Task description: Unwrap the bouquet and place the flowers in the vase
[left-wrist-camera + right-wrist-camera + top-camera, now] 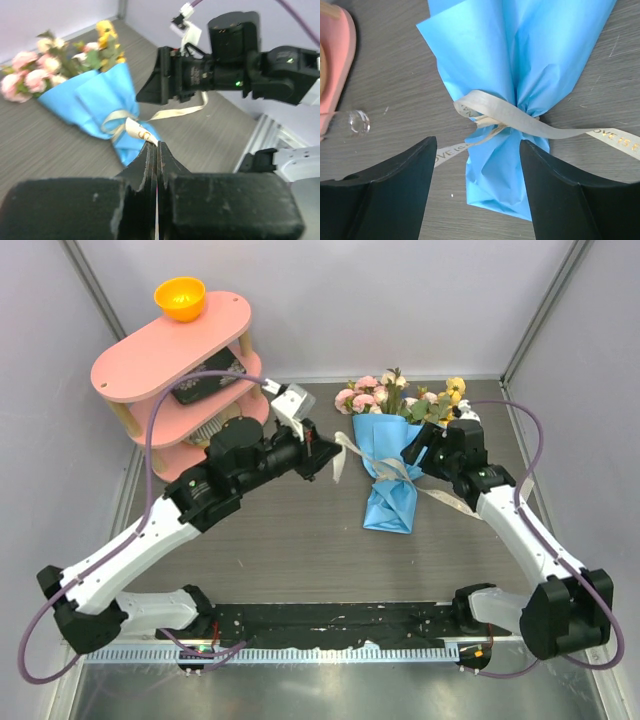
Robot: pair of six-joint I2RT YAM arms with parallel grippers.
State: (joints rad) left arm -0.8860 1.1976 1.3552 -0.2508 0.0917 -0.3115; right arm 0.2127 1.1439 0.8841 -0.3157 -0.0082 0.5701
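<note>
bouquet (392, 465): lying flat, blue paper cone (520, 50) tied by cream ribbon (520, 119) | left pincer (156, 147): closed | right pincer (477, 145): open

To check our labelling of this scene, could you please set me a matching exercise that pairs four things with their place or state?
Things:
1. orange bowl
2. bouquet
3. left gripper
4. right gripper

Places and states:
A. fingers spread wide over the blue paper
B. on the top tier of the pink shelf
C. fingers pressed together
D. lying on the table, ribbon tied round it

Pairs: 1-B, 2-D, 3-C, 4-A.
</note>
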